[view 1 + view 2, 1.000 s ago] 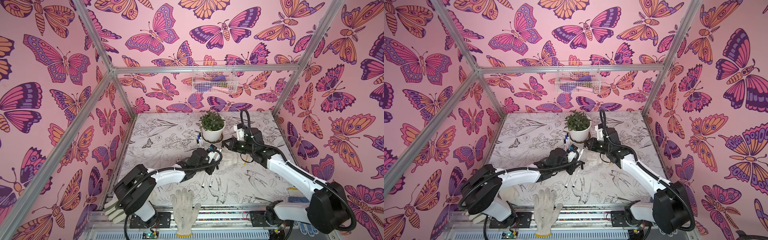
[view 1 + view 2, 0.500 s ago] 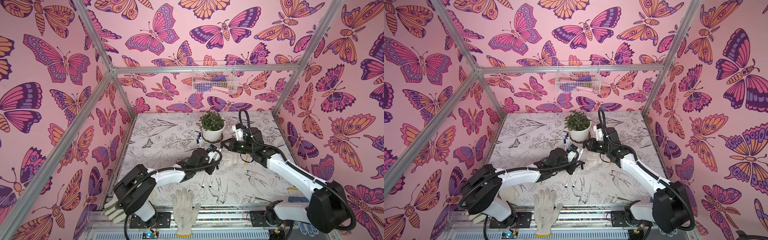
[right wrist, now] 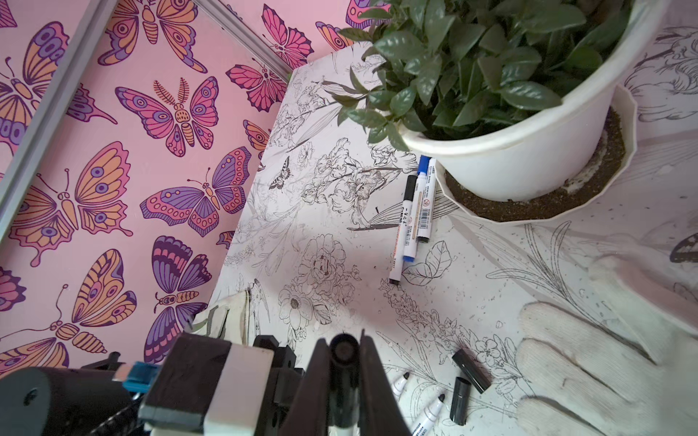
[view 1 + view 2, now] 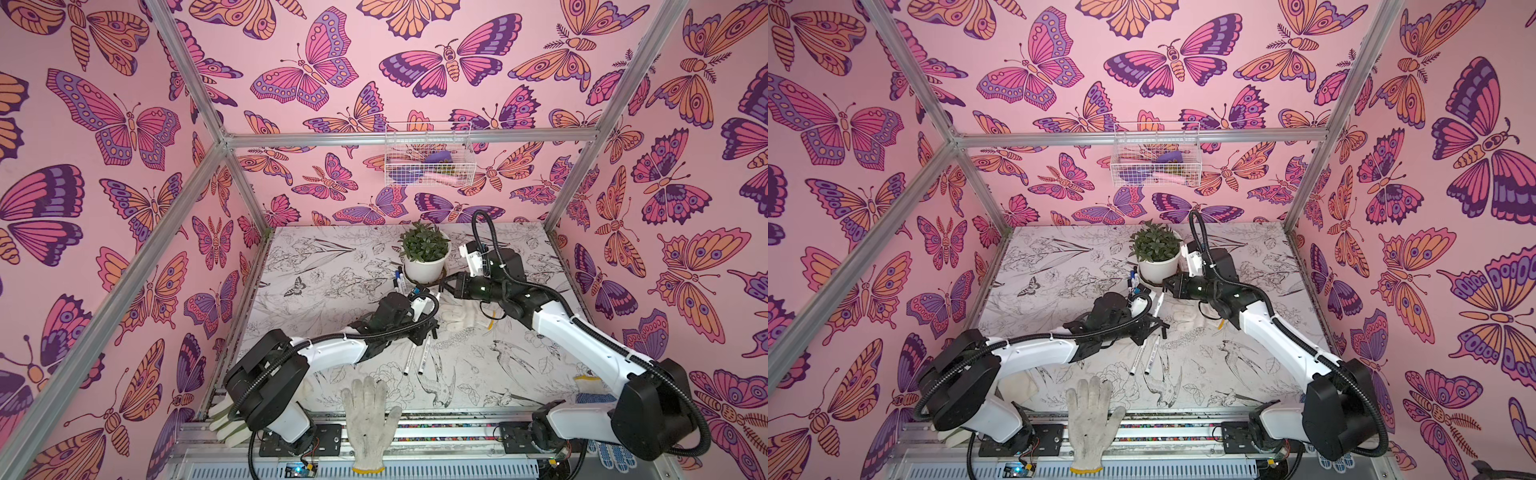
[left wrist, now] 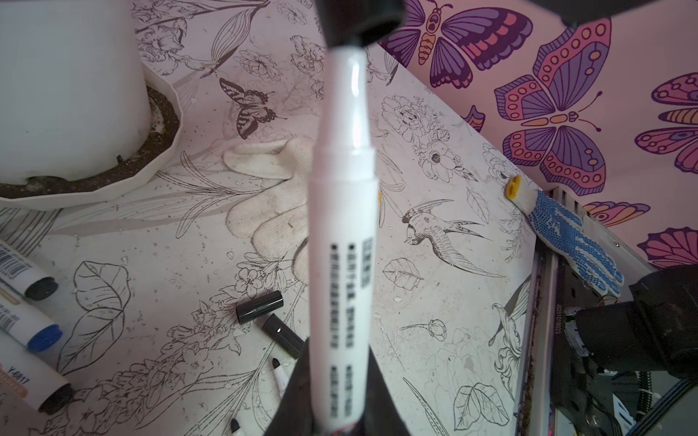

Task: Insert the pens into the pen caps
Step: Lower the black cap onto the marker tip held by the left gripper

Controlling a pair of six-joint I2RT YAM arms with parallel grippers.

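My left gripper (image 5: 338,362) (image 4: 1160,328) is shut on the lower barrel of a white pen (image 5: 342,226) (image 4: 1158,303), which points up and away from the jaws. That pen's tip goes into a black pen cap (image 5: 359,19) (image 3: 343,351), and my right gripper (image 3: 343,347) (image 4: 446,286) is shut on the cap. The pen's narrow neck shows bare below the cap. Two loose black caps (image 5: 260,306) (image 3: 471,370) lie beside two uncapped pens (image 3: 430,411) (image 4: 426,353) on the table. Capped pens (image 3: 411,222) (image 4: 400,280) lie against the pot's saucer.
A white plant pot (image 4: 424,266) stands at the back middle, close to both grippers. One white glove (image 4: 461,318) lies under the right arm, another glove (image 4: 370,415) hangs over the front edge, and a blue-dotted glove (image 5: 570,234) lies at the right rim. A wire basket (image 4: 428,166) hangs on the back wall.
The right gripper has edged slightly toward the left gripper with the cap. The left arm has also shifted slightly, and the things on the table have stayed put.
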